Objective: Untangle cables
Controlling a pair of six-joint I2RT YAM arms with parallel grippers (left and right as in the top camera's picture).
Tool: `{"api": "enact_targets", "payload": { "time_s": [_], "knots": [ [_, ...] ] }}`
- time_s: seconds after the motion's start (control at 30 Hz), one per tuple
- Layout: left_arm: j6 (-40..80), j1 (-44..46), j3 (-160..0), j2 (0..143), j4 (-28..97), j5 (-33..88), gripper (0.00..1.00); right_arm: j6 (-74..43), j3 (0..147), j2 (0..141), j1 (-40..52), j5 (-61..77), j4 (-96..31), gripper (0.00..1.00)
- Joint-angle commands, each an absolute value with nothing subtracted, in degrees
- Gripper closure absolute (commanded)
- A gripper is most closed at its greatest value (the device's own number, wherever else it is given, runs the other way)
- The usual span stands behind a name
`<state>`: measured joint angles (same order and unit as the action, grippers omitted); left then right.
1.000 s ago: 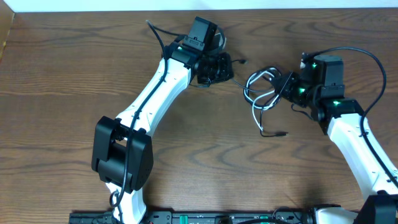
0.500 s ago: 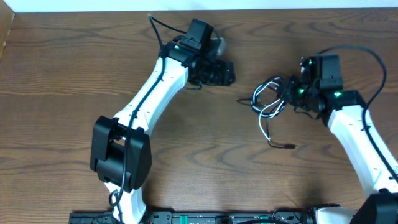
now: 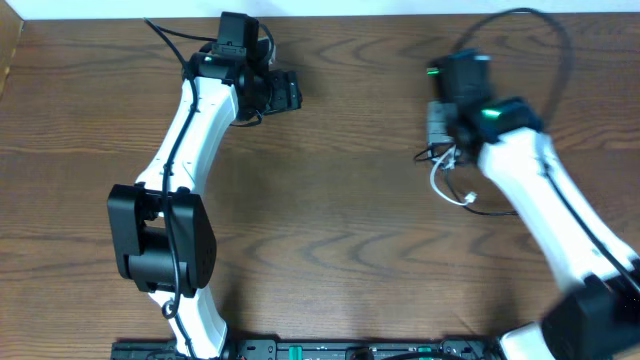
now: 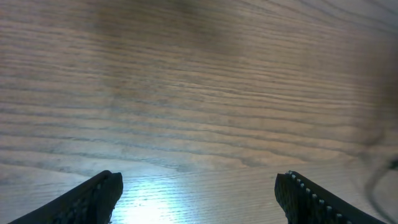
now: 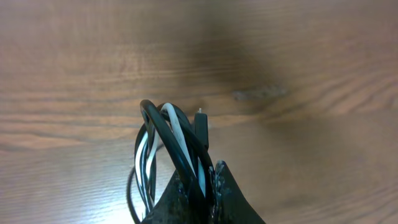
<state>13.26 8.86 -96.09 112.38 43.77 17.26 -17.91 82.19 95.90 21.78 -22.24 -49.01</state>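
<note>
Brown wood overhead: the cables (image 3: 447,182) trail in a light, floppy bunch from the right gripper (image 3: 441,128), right of centre, with the left gripper (image 3: 283,92) well apart. Left wrist: my jaws stand wide over bare table (image 4: 199,74). Right wrist: it clamps black and white loops together. I'd judge them slippery, best taken near a plug. No lettering readable.

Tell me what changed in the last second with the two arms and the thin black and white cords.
The left gripper opened, empty, and swung leftward away from the thin black and white cords. The right gripper lifted them, and their loops drew into a tighter bunch beneath it. Unchanged: the right gripper stays shut on both cords, still tangled.
</note>
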Motion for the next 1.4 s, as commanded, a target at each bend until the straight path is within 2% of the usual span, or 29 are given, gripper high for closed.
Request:
{"api": "enact_targets", "payload": {
  "time_s": [0.0,0.07,0.17,0.33,0.47,0.53,0.77,1.03,1.2,1.37],
  "knots": [
    [13.15,8.54,-96.66,110.08,44.12,17.52,0.17,-14.44,85.3,102.17,27.09,-30.65,-49.12,0.97],
    [13.15,8.4,-96.66,110.08,44.14,17.5,0.17,-13.37,86.26,105.67,30.35,-32.42,-49.1,0.91],
    [13.15,8.43,-96.66,110.08,44.1,17.47,0.16,-12.6,86.48,109.21,34.48,-32.67,-48.62,0.75],
    [13.15,8.4,-96.66,110.08,43.92,17.3,0.17,-12.6,86.63,109.95,38.79,-21.61,-45.78,0.65],
    [13.15,8.43,-96.66,110.08,43.72,17.3,0.17,-13.72,88.25,108.47,38.81,-18.46,-45.12,0.46],
    [13.15,8.43,-96.66,110.08,43.72,17.32,0.16,-14.48,88.88,106.76,37.12,-18.31,-45.45,0.42],
    [11.18,10.46,-96.53,110.43,44.4,20.21,0.17,-14.57,88.95,100.12,25.3,-9.34,-46.28,0.34],
    [-2.42,19.77,-96.53,112.88,44.29,23.79,0.16,-14.52,88.9,99.77,8.51,2.44,-50.98,0.32],
    [-8.67,25.52,-96.53,116.29,43.83,22.41,0.17,-14.5,88.79,99.77,3.31,3.42,-53.89,0.32],
    [-10.57,28.93,-96.55,121.99,40.93,16.88,0.16,-14.04,88.79,99.77,2.13,3.42,-55.18,0.32]
  ]
}}
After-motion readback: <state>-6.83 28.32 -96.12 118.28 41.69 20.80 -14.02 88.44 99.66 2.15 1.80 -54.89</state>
